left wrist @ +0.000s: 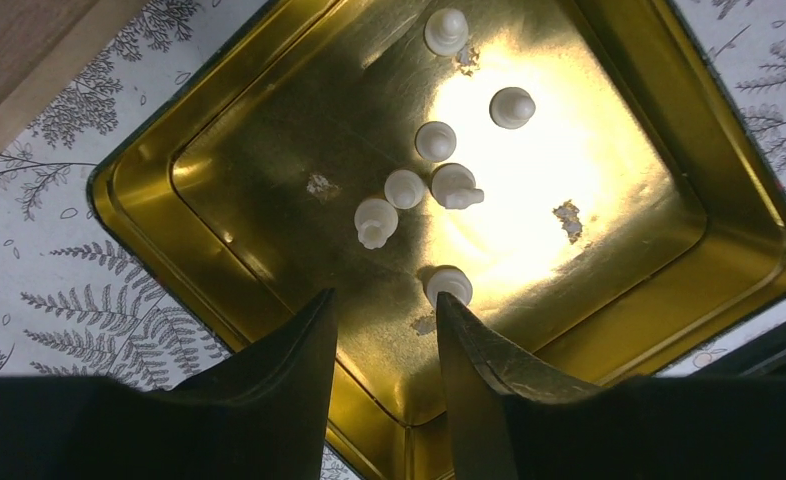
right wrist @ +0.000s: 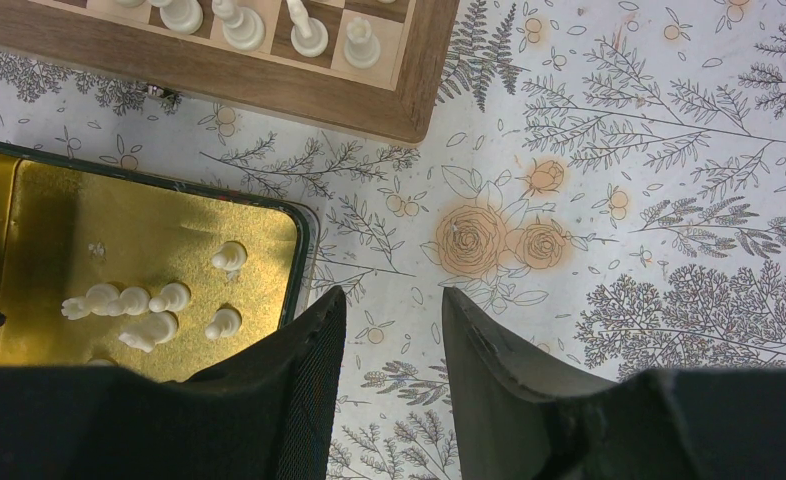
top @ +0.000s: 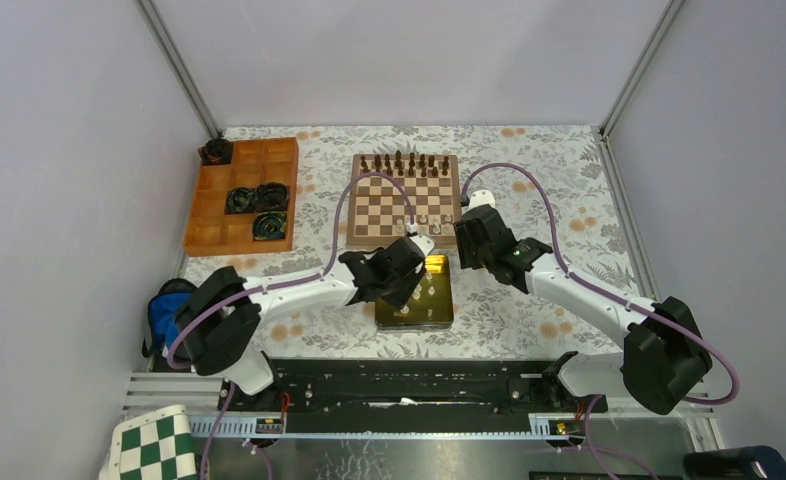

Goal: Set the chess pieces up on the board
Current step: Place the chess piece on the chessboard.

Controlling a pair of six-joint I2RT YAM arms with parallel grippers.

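Left gripper (left wrist: 384, 300), jaws apart and empty, hovers over the gold tin (left wrist: 129, 190), where 7 cream chess pieces (left wrist: 435, 140) sit loose, the nearest just beside one fingertip (left wrist: 459, 325); right gripper (right wrist: 394, 295), likewise apart and empty, hangs over the floral tablecloth (right wrist: 589, 200) beside the tin. The pieces look light, rigid and smooth, likely to skid on metal, so a pinch across the body above the base seems best. Beyond, the board (top: 434, 195) holds cream pieces on its near edge and dark pieces (top: 401, 162) along its far side.
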